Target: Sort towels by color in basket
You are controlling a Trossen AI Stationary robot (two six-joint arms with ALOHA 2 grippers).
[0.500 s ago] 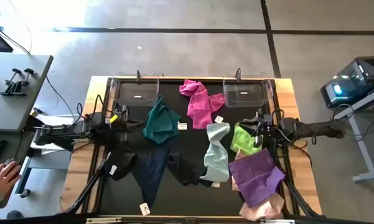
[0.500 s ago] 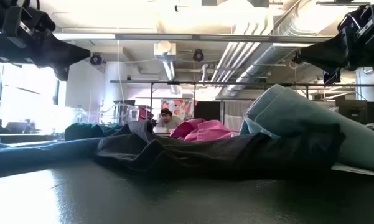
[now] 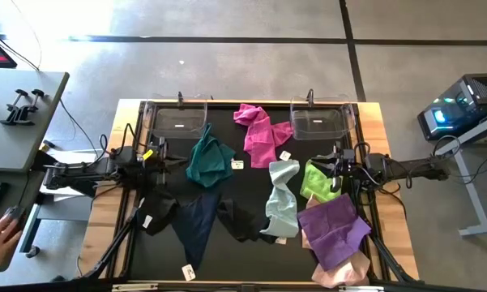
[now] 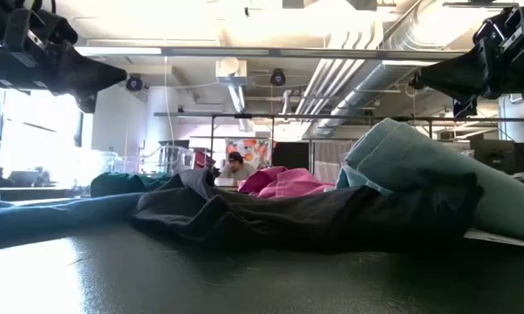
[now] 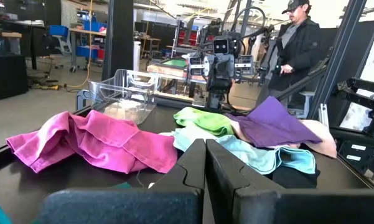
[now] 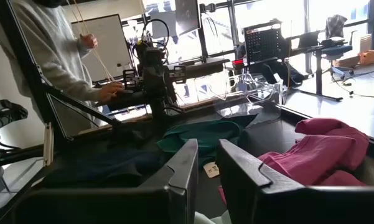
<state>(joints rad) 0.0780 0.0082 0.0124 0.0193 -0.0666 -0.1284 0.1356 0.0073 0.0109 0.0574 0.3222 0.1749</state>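
Both arms hover at the table's sides, left gripper [image 5: 205,163] closed and empty, right gripper [image 6: 208,163] slightly parted, towels [image 3: 258,134] untouched

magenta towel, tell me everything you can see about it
The magenta towel is a soft, rumpled cloth lying crumpled on the dark table top, near the far edge between the two clear bins. It is folded over itself in loose ridges, not spread flat. A white tag lies at its corner. No gripper touches it; the mint towel lies just beside its near end.
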